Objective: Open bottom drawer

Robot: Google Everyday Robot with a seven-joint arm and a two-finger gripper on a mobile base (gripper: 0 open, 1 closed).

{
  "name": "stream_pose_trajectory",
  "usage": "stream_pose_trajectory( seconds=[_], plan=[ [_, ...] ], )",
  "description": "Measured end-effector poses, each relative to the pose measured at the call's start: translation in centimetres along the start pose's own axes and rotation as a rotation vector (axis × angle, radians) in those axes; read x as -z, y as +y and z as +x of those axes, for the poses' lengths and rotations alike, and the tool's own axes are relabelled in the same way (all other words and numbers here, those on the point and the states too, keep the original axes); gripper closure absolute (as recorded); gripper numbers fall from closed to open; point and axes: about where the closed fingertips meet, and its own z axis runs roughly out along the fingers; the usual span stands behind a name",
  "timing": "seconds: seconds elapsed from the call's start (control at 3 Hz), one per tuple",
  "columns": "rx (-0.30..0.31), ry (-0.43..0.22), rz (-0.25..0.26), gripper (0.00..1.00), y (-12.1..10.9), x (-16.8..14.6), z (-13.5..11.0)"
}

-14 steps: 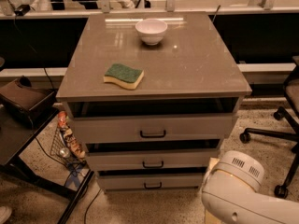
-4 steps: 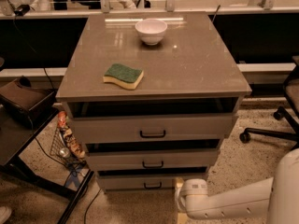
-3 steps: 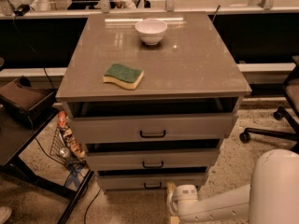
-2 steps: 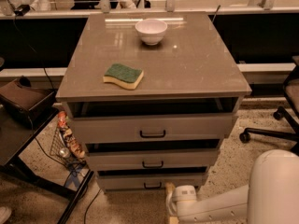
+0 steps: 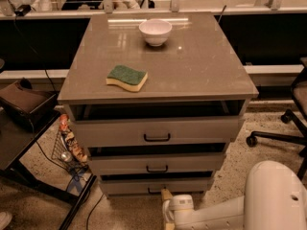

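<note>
The bottom drawer (image 5: 158,185) is the lowest of three grey-beige drawers in the cabinet. Its slim front sits nearly flush, with a dark gap above it. Its small black bar handle (image 5: 154,190) is partly hidden by my gripper (image 5: 167,196). The gripper reaches in from the lower right, low to the floor, right at the handle. My white arm (image 5: 225,210) runs behind it to the lower right corner. The middle drawer (image 5: 157,163) and the top drawer (image 5: 156,131) are above.
On the cabinet top (image 5: 201,66) lie a green and yellow sponge (image 5: 126,77) and a white bowl (image 5: 155,31). A wire basket with packets (image 5: 69,143) and a black stand (image 5: 29,143) are at the left. An office chair base (image 5: 283,133) is at the right.
My arm has swung left along the bottom of the view, and the gripper has come up to the bottom drawer's handle. The drawers, sponge and bowl have not moved.
</note>
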Motion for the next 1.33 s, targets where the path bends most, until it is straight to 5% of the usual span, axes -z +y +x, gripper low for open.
stream_pose_trajectory(
  seconds=[0.67,1.33],
  plan=[
    [0.052,-0.014,0.060,0.00,-0.4,-4.4,-2.8],
    [0.123,0.108,0.089,0.00,-1.5,-5.6,-3.8]
  ],
)
